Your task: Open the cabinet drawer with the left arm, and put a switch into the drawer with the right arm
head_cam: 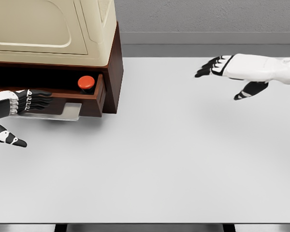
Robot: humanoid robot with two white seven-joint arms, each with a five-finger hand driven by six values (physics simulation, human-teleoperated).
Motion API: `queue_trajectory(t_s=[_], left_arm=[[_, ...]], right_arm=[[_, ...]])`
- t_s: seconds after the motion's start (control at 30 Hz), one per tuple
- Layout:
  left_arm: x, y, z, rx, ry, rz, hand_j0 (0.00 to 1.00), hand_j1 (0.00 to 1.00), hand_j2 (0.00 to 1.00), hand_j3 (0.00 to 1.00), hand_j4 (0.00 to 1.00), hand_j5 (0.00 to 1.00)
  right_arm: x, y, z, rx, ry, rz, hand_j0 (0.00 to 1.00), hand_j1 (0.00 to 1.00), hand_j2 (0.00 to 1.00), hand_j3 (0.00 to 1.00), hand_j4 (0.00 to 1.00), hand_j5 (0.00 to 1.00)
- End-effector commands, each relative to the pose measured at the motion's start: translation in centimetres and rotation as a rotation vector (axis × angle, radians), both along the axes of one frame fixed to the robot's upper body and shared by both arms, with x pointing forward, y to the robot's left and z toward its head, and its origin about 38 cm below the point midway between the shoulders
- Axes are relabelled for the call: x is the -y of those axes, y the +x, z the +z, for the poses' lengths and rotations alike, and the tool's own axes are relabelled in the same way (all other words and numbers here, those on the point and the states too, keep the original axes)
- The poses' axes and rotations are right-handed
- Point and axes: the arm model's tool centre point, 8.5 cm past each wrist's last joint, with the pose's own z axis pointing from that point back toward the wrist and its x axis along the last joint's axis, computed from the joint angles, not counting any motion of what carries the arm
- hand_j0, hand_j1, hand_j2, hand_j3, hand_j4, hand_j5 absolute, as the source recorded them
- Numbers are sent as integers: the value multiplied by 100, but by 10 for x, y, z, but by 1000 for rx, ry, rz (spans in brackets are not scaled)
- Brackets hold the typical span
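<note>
A brown and cream cabinet point(63, 34) stands at the table's back left. Its drawer point(94, 99) is pulled out, and a red button switch point(86, 82) sits inside near the right end. My left hand point(31, 101) reaches in from the left edge, fingers extended against the drawer front by the pale handle plate point(67, 112), thumb hanging below. My right hand point(217, 67) hovers over the table's back right, well away from the cabinet, fingers spread and holding nothing.
The white table point(159, 159) spreads across the view, with its front edge near the bottom. A grey wall and floor strip run behind it.
</note>
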Motion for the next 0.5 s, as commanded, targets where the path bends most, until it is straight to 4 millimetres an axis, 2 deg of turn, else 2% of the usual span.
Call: queue_trajectory(t_s=[0.0,0.17,0.47], left_arm=[[-6,-1,-10,19,114,-11,99,99,99,99,99,99],[-6,0,-8,25,115,-11,94,94,94,94,94,94],[-2,5,3,56,91,-14,95,95,95,95,95,95]], right_arm=[[7,1,2,-2,5,-21,100,100,100,100,100,100],[5,2,3,3,11,-19,100,100,100,100,100,100],[-1,3,0,-1,22,-6,100,100,100,100,100,100]])
